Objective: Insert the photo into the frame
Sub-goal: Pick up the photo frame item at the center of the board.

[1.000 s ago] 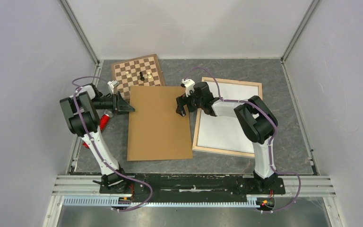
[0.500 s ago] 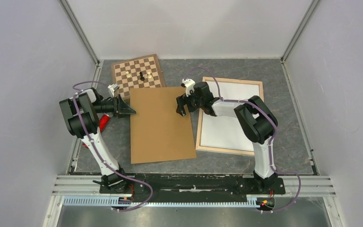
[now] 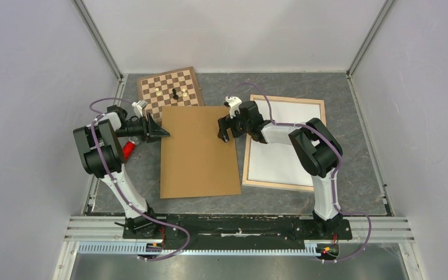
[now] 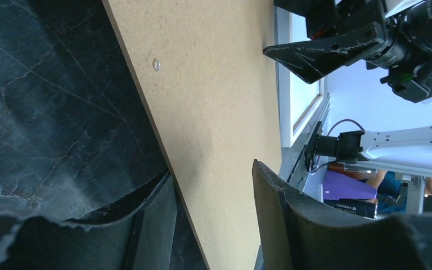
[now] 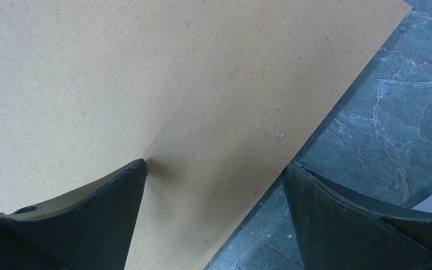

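The frame (image 3: pixel 319 146) of thin light wooden bars lies flat at the right, and a plain white surface (image 3: pixel 289 131) fills its inside. I cannot tell whether that white is the photo's back; no printed picture shows anywhere. The brown backing board (image 3: pixel 198 154) lies flat in the middle, right beside the frame. My left gripper (image 3: pixel 162 133) is open, its fingers (image 4: pixel 281 219) straddling the board's left edge (image 4: pixel 163 152). My right gripper (image 3: pixel 224 132) is wide open low over the board's upper right corner (image 5: pixel 146 73), one finger over the board, the other over the table.
A chessboard (image 3: pixel 170 92) with three small pieces lies at the back left, its near corner under the backing board. A red object (image 3: pixel 129 150) lies by the left arm. Enclosure walls stand on three sides of the dark marbled tabletop (image 3: pixel 356 175).
The backing board slid and turned a little to the right, and the frame shifted right with it. My left gripper barely moved. The right gripper barely moved.
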You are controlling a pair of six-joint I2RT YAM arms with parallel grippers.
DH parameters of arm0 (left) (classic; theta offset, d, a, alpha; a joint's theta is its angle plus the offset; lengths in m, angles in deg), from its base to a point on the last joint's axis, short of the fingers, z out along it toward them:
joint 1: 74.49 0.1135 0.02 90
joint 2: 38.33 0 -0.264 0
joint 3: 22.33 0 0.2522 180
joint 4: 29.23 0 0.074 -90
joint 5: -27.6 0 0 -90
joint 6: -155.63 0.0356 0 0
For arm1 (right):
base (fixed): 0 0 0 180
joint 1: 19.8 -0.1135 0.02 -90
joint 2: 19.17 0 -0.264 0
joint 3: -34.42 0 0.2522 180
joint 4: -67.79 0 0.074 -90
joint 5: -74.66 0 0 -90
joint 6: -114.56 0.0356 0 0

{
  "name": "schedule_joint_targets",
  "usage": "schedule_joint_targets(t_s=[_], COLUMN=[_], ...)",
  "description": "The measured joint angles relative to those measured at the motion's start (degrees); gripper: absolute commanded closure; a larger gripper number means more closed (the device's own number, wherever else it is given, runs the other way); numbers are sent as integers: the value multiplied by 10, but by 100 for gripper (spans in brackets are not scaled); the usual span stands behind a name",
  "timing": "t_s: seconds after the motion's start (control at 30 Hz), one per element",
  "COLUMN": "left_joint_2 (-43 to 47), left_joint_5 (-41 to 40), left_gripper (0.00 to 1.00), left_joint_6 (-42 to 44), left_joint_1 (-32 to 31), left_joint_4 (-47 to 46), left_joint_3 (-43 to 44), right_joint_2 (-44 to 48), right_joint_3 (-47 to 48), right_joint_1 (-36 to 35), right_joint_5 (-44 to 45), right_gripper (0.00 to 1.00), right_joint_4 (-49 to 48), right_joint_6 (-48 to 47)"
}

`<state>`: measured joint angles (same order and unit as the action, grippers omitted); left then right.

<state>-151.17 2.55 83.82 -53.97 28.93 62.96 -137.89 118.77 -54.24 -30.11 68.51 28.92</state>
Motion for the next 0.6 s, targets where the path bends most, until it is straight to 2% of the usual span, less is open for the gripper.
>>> schedule_joint_targets(t_s=[0.13, 0.23, 0.43, 0.6], left_joint_2=[-2, -16, -105, -134], left_joint_5=[21, 40, 92, 120], left_gripper=[46, 46, 47, 45], left_joint_6=[8, 49, 285, 369], left_joint_1=[0, 0, 2, 6], left_joint_4=[7, 49, 270, 348], left_joint_3=[2, 22, 128, 132], right_joint_2=[0, 0, 0, 0], right_joint_3=[0, 0, 1, 1], right_joint_1=[0, 1, 2, 2], right_joint_5=[1, 2, 4, 10], right_gripper=[8, 8, 8, 8], right_joint_4=[0, 0, 2, 2], right_joint_6=[2, 2, 6, 6])
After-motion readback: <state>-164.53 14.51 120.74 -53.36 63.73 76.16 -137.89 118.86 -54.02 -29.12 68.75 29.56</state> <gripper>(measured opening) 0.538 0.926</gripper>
